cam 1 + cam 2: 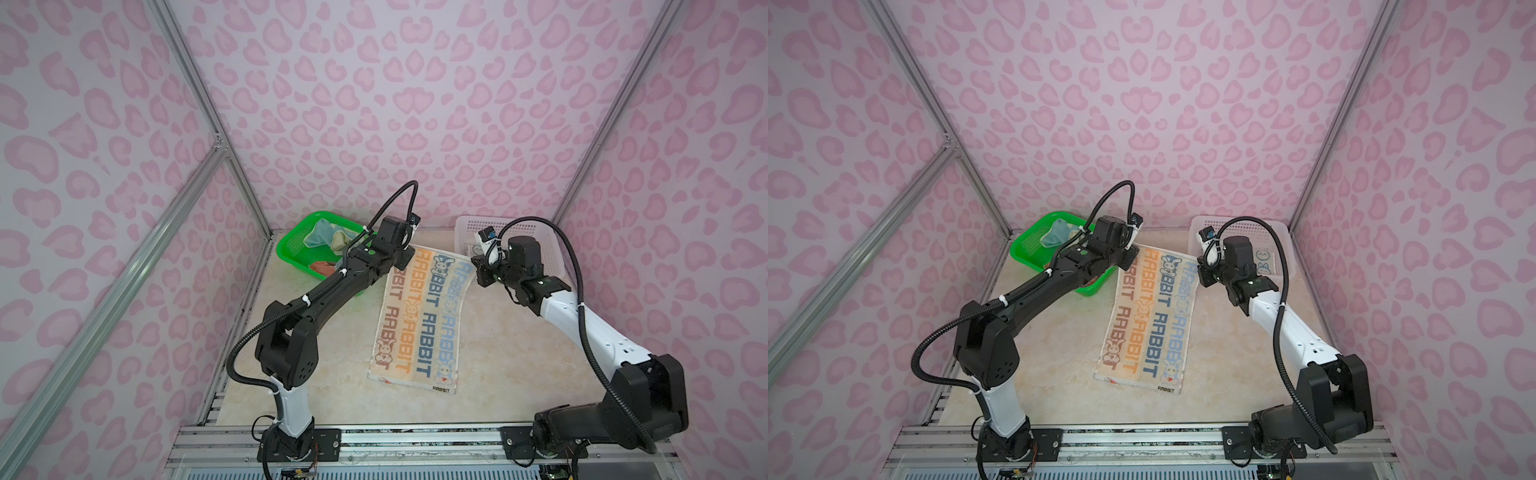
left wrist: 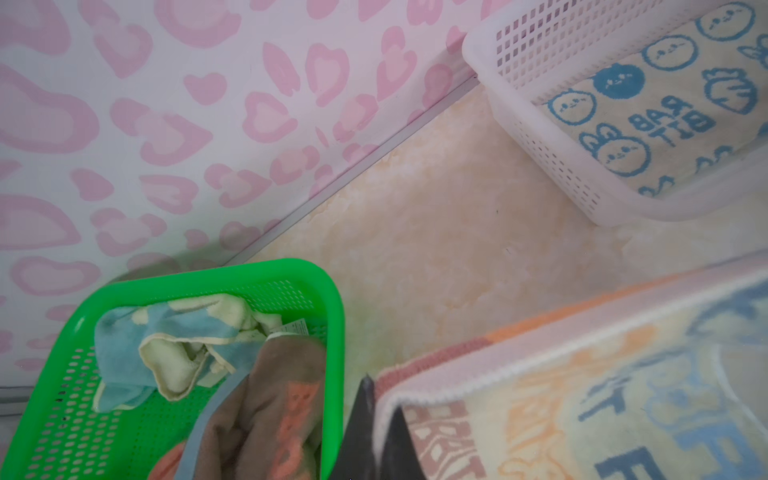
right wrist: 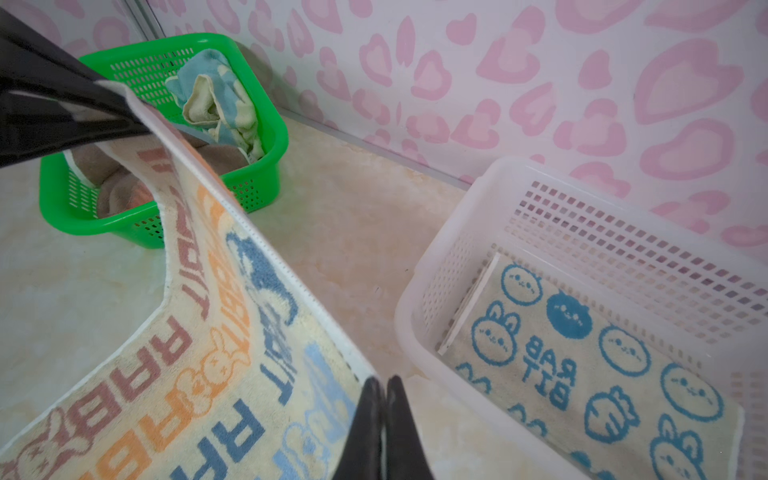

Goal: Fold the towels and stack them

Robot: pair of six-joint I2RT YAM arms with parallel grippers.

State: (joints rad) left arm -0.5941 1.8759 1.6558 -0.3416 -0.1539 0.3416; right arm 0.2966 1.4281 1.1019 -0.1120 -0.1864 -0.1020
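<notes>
The lettered towel (image 1: 419, 324) (image 1: 1150, 320), cream with RABBIT rows in brown, orange and blue, lies lengthwise on the table with its far edge raised. My left gripper (image 1: 409, 253) (image 2: 381, 392) is shut on the far-left corner. My right gripper (image 1: 478, 266) (image 3: 383, 380) is shut on the far-right corner. A folded cream towel with blue rabbits (image 3: 582, 353) lies flat in the white basket (image 3: 424, 270). The green basket (image 2: 336, 332) holds a crumpled pale yellow and teal towel (image 2: 166, 345) and a brown and orange towel (image 2: 282, 395).
The green basket (image 1: 291, 249) stands at the back left against the wall, just behind my left forearm. The white basket (image 1: 552, 249) stands at the back right, behind my right wrist. Pink patterned walls close in three sides, and a metal rail (image 1: 415, 436) runs along the front.
</notes>
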